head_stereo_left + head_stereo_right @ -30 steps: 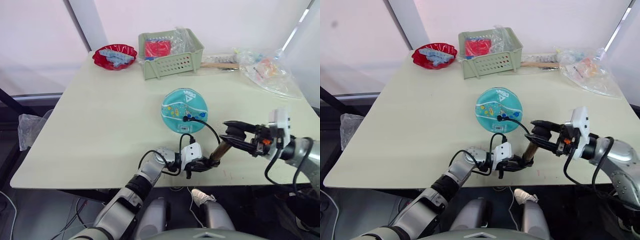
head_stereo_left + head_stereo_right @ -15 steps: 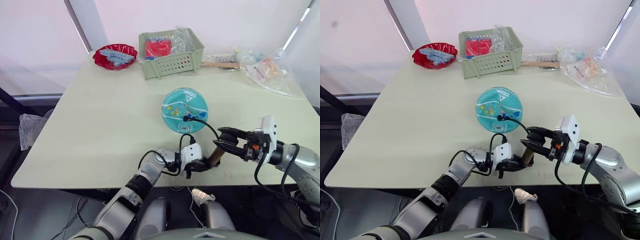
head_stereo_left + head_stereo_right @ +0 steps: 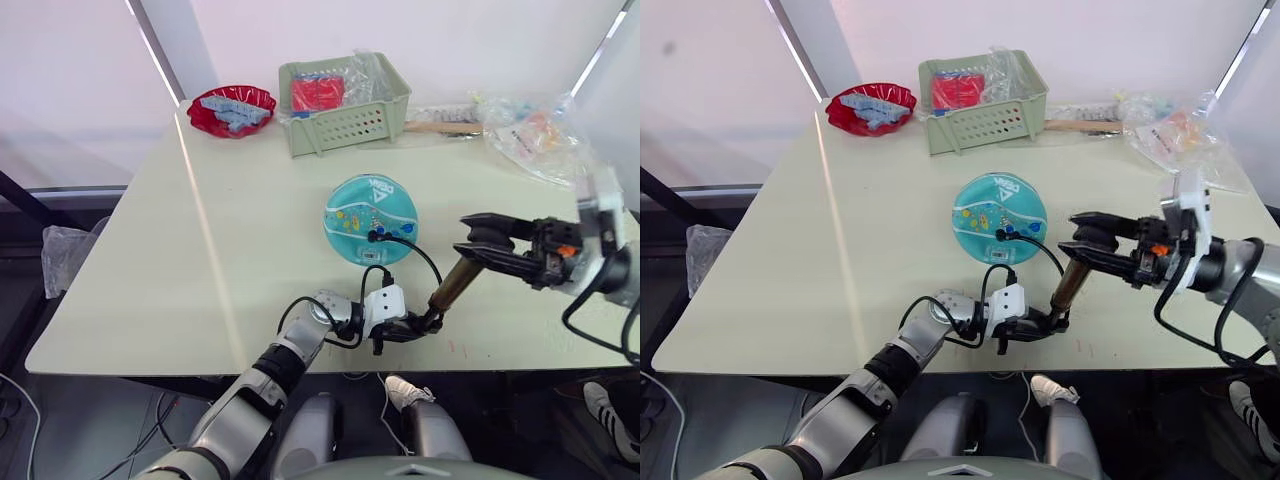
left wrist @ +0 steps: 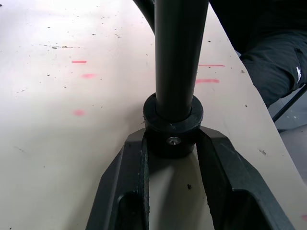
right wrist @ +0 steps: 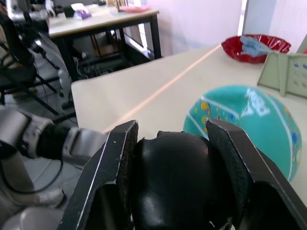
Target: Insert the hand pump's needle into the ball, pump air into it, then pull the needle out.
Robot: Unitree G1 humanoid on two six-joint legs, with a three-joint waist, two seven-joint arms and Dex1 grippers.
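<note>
Pale table (image 3: pixel 250 220), teal ball (image 3: pixel 371 218) holding hose fitting, needle hidden, left gripper (image 3: pixel 408 328) clamping hand pump (image 3: pixel 452 288) base, right gripper (image 3: pixel 478 241) pinching T-handle.

Pale cream desk (image 3: pixel 250 230), speckled with small dark flecks and a few faint red marks near the front edge. Crossed by a thin bright streak of light (image 3: pixel 205 240) running from the far left corner toward the front. Backed by a pale, brightly lit wall with a dark diagonal bar (image 3: pixel 152 48) at the left and another (image 3: pixel 600 55) at the right. Dark floor below the left edge, with a crumpled clear plastic bag (image 3: pixel 62 272) and loose cables. Second desk on black legs (image 5: pixel 103 24) farther off in the room, small items on top.
</note>
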